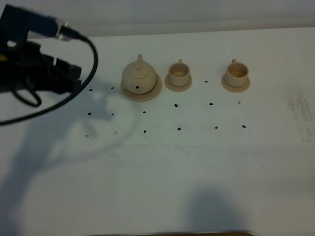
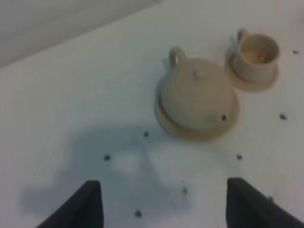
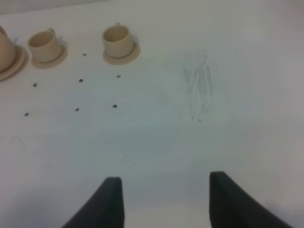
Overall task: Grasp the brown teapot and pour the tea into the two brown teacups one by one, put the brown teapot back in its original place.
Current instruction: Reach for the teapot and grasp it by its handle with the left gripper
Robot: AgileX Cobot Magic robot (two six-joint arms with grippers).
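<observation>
The left hand (image 2: 164,185) stands wide and empty; the brown teapot (image 2: 197,97) sits ahead, spout (image 2: 223,117) nearest (handle (image 2: 176,58) beyond). Best to centre over its body before closing.

A white, dark-dotted table (image 1: 162,167) carries a wide saucer (image 1: 142,97), a middle saucer (image 1: 178,88) and an end saucer (image 1: 235,89) in a row.

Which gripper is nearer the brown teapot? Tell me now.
Left. The left gripper hangs open close to the brown teapot; the right gripper is far off, with both teacups nearer to it than the teapot.
</observation>
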